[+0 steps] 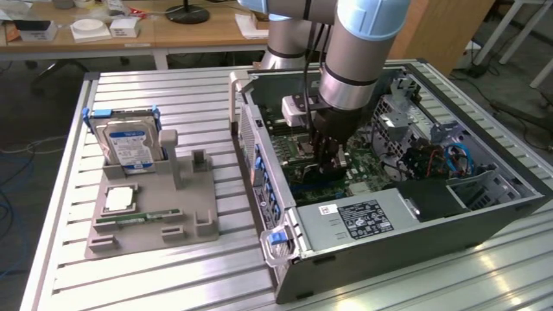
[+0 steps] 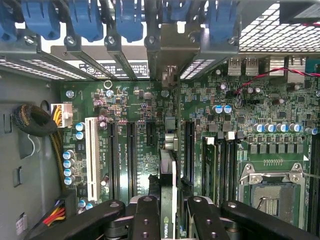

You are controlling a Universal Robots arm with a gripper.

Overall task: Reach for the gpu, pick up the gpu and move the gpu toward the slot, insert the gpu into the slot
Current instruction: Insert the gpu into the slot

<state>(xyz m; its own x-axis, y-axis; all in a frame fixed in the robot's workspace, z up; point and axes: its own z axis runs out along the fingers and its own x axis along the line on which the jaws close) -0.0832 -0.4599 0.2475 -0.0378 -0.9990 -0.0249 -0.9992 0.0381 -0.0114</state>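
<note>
1. Step in hand: seating the gpu (image 2: pixel 167 200) into the slot (image 2: pixel 170 132) of the green motherboard (image 2: pixel 150 165). The claw (image 1: pixel 326 170) is lowered inside the open computer case (image 1: pixel 484 217), just above the board.

2. Card position: in the wrist view the gpu stands on edge between the claw fingers (image 2: pixel 146 217), its silver bracket end running toward the rear expansion bays with the blue latches (image 2: pixel 127 20). It sits in line with one narrow connector strip, between the black strips on either side (whether the card edge already touches the connector cannot be told).

3. Doing the step well, as a judgement:
   - Keep the card parallel to the strip; a skewed edge is likely to bind.
   - Hold the bracket end matched to its rear bay opening.
   - Press straight toward the board, evenly along the card's length.
   - Stay clear of the white slot (image 2: pixel 91 157) and the processor socket (image 2: pixel 272 192).

4. Claw state: narrowly parted and clenched on the gpu, fingers pressing both faces of the card.

5. Elsewhere: the hard drive (image 1: pixel 128 146) stands in its grey fixture (image 1: pixel 151 217) on the bench (image 1: pixel 164 97), well apart from the case.
</note>
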